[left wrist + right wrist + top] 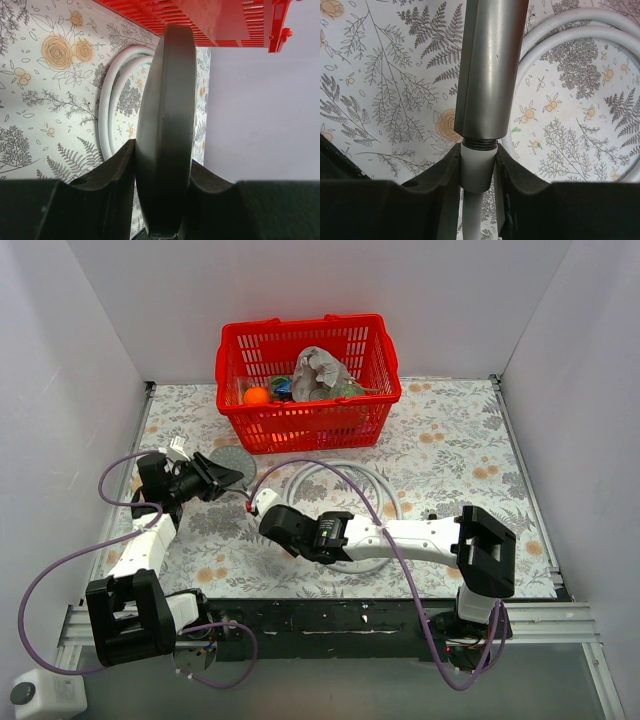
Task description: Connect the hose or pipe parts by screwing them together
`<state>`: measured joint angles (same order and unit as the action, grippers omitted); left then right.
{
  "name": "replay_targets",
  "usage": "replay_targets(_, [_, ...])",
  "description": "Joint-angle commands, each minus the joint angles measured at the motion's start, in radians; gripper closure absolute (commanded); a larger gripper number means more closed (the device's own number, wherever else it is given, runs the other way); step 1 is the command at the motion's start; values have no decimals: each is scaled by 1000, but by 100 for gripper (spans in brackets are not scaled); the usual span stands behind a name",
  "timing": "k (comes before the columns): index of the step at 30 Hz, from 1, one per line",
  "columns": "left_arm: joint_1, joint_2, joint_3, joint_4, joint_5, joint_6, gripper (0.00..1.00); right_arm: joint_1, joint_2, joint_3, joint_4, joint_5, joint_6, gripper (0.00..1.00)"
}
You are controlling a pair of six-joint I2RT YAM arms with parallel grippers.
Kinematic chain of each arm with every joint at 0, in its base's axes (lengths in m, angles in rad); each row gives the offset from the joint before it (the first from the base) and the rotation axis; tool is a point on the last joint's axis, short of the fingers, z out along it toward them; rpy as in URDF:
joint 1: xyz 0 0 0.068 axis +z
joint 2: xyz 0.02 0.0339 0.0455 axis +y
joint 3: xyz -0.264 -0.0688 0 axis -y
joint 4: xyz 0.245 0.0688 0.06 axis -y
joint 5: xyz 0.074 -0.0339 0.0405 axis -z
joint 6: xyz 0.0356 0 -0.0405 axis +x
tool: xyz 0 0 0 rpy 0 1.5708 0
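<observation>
My left gripper point(213, 478) point(162, 167) is shut on the shower head point(232, 460), its dark disc point(165, 100) edge-on between the jaws. The grey handle point(490, 65) runs down towards my right gripper point(268, 510) point(477, 156). That gripper's fingers press both sides of the hose's light-grey end nut point(477, 170), so it is shut on it. The nut sits in line under the handle's end, with a band of dark thread point(480, 144) showing between them. The rest of the hose point(345, 475) point(570, 35) point(107, 110) lies coiled on the floral table.
A red basket point(300, 425) point(215, 20) with several small items stands at the back, just beyond the shower head. White walls close in the left, right and back. Purple cables point(400, 560) loop along both arms.
</observation>
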<state>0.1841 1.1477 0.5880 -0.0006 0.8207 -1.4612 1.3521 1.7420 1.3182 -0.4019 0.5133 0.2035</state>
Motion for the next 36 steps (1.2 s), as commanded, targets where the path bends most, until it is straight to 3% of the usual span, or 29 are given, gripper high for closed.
replay_targets(1, [-2, -52, 10, 16, 58, -19, 100, -34, -48, 14, 141, -188, -10, 86])
replay_targets(4, [-2, -52, 9, 17, 63, -21, 100, -112, -120, -86, 290, -435, 36, 88])
replay_targets(6, [-2, -55, 12, 17, 66, -22, 100, -181, -166, -135, 392, -613, 71, 98])
replay_targets(8, [-3, -59, 12, 17, 72, -22, 100, -252, -197, -203, 487, -721, 146, 99])
replay_targets(16, [-2, -65, 7, 21, 80, -25, 100, -352, -233, -301, 630, -870, 255, 99])
replay_targets(23, [-3, -69, 3, 31, 92, -31, 100, -452, -176, -539, 1258, -1110, 604, 99])
replay_targets(24, [-3, -71, 3, 36, 97, -28, 100, -464, -152, -560, 1492, -1151, 748, 99])
replay_targets(26, [-2, -86, -2, 36, 94, -27, 100, -488, -42, -597, 1764, -1187, 915, 99])
replay_targets(27, [-3, -88, -1, 34, 92, -24, 100, -495, 0, -600, 2007, -1191, 1065, 99])
replay_targets(30, [-3, -79, 6, 21, 97, -19, 100, -516, 128, -596, 2274, -1144, 1214, 99])
replay_targets(33, [-5, -80, 15, 22, 95, -28, 100, -522, 142, -605, 2264, -1141, 1216, 96])
replay_targets(36, [-3, -86, 13, 25, 92, -36, 100, -525, 96, -608, 2150, -1177, 1142, 78])
